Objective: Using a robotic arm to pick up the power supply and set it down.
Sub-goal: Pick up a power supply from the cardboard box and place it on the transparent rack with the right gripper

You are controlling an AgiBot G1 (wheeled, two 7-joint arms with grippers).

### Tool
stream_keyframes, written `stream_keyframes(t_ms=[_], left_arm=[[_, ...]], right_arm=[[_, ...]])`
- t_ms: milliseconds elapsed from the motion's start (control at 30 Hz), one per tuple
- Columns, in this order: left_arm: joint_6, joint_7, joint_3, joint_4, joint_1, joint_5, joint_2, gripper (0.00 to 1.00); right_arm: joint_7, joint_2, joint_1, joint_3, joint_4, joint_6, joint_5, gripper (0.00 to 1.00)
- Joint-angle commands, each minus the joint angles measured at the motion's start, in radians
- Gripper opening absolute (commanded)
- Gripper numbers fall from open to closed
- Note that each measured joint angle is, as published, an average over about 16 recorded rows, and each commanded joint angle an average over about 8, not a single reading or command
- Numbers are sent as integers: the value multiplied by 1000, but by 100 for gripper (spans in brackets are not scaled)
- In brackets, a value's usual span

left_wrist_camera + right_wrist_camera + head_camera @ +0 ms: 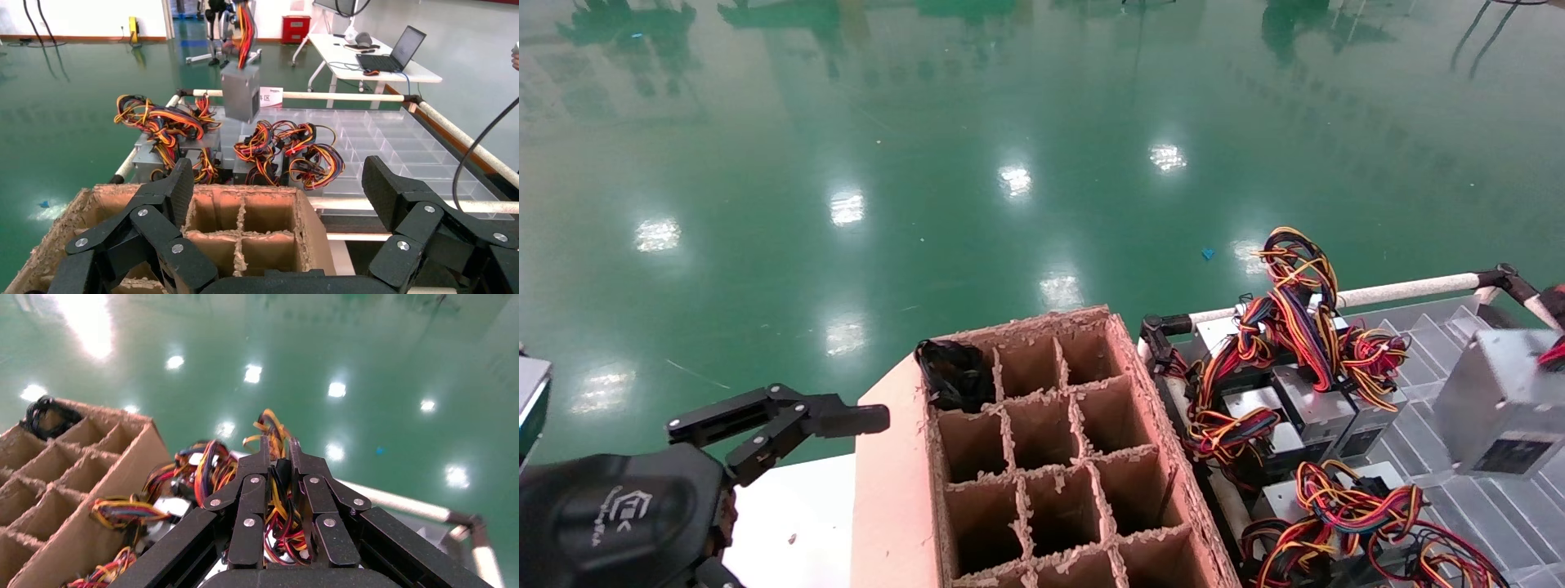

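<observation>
The power supply (1500, 400), a grey metal box, hangs in the air above the clear tray at the right edge of the head view. The left wrist view shows the power supply (240, 92) dangling from its red and orange wires (245, 30). In its own wrist view my right gripper (278, 447) is shut on that bundle of red, yellow and black wires (275, 508), which runs between its fingers. My left gripper (784, 418) is parked low at the left beside the cardboard box, and its fingers (177, 190) are spread wide with nothing between them.
A brown cardboard box (891, 490) divided into cells stands in front of me, with a black cable bundle (952, 371) in its far left cell. Right of it, a clear plastic tray (1500, 523) holds several more wired grey boxes (1307, 408). A white padded rail (1406, 287) runs behind the tray.
</observation>
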Motion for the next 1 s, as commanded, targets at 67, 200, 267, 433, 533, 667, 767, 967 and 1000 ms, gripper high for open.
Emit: stream_keyframes(t_ms=[67,200,267,433,533,667,767,967,1000], left_arm=[[0,0,0,0,0,0,0,100],[0,0,0,0,0,0,0,100],[0,0,0,0,0,0,0,100],[0,0,0,0,0,0,0,100],[0,0,0,0,0,0,0,100],[0,0,0,0,0,0,0,100],[0,0,0,0,0,0,0,100],[0,0,0,0,0,0,0,100],[0,0,0,0,0,0,0,100]], right_arm=[[-19,-17,-34,-6,-37,-3,10,0],[-30,-30,-73,-14,-61,-7,20,0],[-31,-34,-90,-17,-67,-9,26,0],[-30,-42,-123,-30,-61,-12,34,0],[-22,-47,-139,-41,-46,-14,35,0],[-10,-49,-158,-56,-25,-14,41,0],[-2,-46,-173,-63,-13,-14,52,0],[12,-30,-206,-74,6,-14,85,0],[14,-26,-213,-74,8,-14,93,0]])
